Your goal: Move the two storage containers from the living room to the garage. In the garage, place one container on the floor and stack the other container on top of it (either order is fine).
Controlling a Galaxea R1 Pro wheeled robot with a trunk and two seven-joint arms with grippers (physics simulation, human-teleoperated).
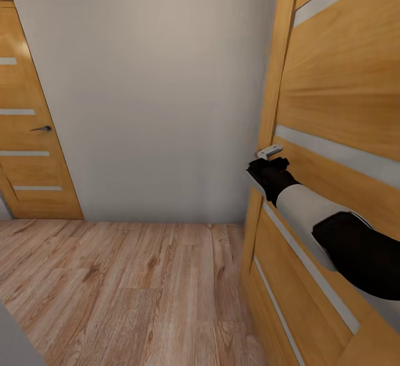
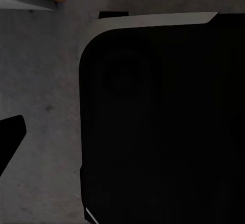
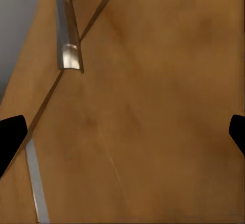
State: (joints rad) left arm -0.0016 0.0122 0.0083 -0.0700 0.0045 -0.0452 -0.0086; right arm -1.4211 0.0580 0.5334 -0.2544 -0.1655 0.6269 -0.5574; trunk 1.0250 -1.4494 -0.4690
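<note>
The two storage containers are out of view. My right gripper (image 1: 268, 163) is stretched out against a honey-wood door (image 1: 339, 88) at the right, just below its silver lever handle (image 1: 270, 151). In the right wrist view the handle (image 3: 66, 35) hangs off to one side of the open gripper (image 3: 122, 137), whose black fingertips (image 3: 10, 137) stand far apart with bare door panel between them, holding nothing. In the left wrist view one black fingertip (image 2: 11, 134) sits at the frame's edge over a grey surface (image 2: 46, 106), beside my own black body (image 2: 163, 122).
A plain white wall (image 1: 155, 93) closes the space ahead. A second honey-wood door (image 1: 28, 132) with a dark handle (image 1: 42, 129) stands shut at the left. Light wood plank flooring (image 1: 139, 288) runs between the two doors.
</note>
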